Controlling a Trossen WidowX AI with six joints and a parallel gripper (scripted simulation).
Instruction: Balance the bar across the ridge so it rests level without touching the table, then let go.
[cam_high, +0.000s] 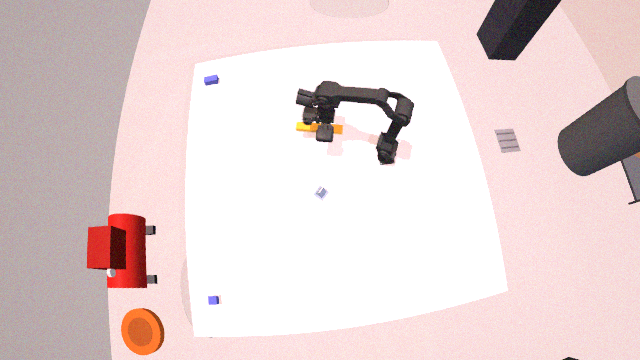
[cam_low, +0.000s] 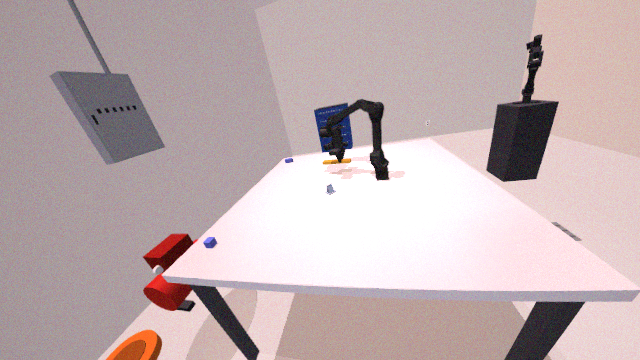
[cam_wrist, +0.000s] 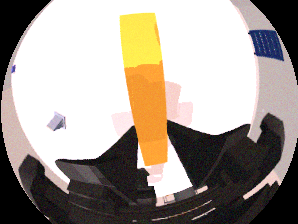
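Observation:
The bar (cam_high: 336, 129) (cam_low: 328, 162) (cam_wrist: 142, 42), yellow at one end and orange at the other, hangs roughly level a little above the white table (cam_high: 350, 250) (cam_low: 400, 240), with shadows below it. My gripper (cam_high: 318, 127) (cam_low: 340, 160) (cam_wrist: 151, 124) is shut on the bar's orange part, with its fingertips against both long sides. The ridge, a small grey wedge (cam_high: 321, 192) (cam_low: 330, 189) (cam_wrist: 57, 121), stands apart on the table with nothing on it. In the top view the arm hides the bar's middle.
One blue block (cam_high: 211, 80) (cam_low: 289, 160) lies near the table's far left corner. Another blue block (cam_high: 213, 300) (cam_low: 210, 242) lies near the near left corner. The arm's base (cam_high: 386, 150) (cam_low: 381, 170) stands right of the bar and ridge.

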